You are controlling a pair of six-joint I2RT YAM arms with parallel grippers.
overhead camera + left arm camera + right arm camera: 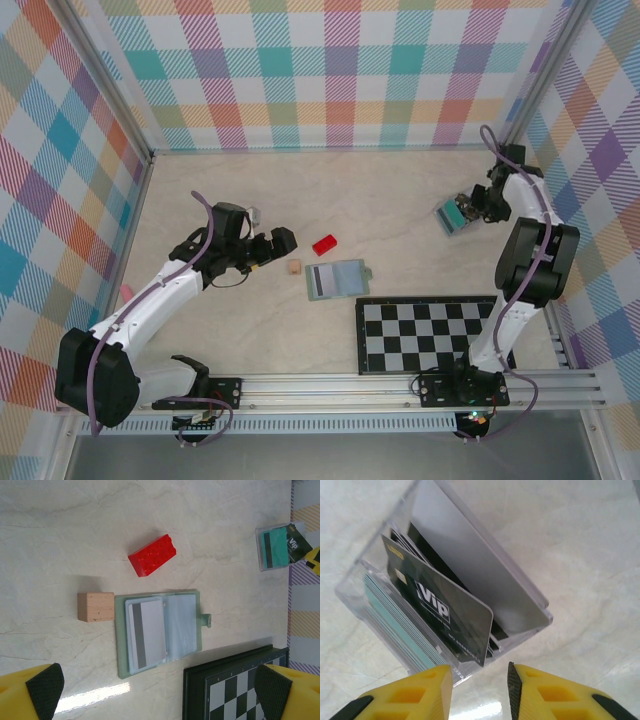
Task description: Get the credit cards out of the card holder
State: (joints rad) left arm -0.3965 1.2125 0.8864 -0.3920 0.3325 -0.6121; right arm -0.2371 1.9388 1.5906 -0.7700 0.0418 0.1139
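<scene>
The left gripper hung above the marble-patterned table with its jaws spread wide and nothing between them; in its wrist view, the gripper showed one black pad at the far left and the other at the far right.

Just right of it sat a small wooden cube, touching or nearly touching the left edge of the card holder. A red block lay a little beyond both, apart from them.

The card holder lay open and flat near the middle of the table, its blue-grey inside facing up and its side tab pointing right. A grey-striped card sat in its left panel. The checkerboard lay just beside the holder, to its right and nearer the arm bases.

Well to the right, toward the far corner, stood a clear box with the right gripper at its side. In the right wrist view, the box held a stack of teal cards and a dark VIP card leaning out over its front wall. The right gripper had its jaws partly apart, with bare table showing in the gap. The card's lower corner hung just above that gap, apparently free of both fingers, though the angle left this uncertain.
</scene>
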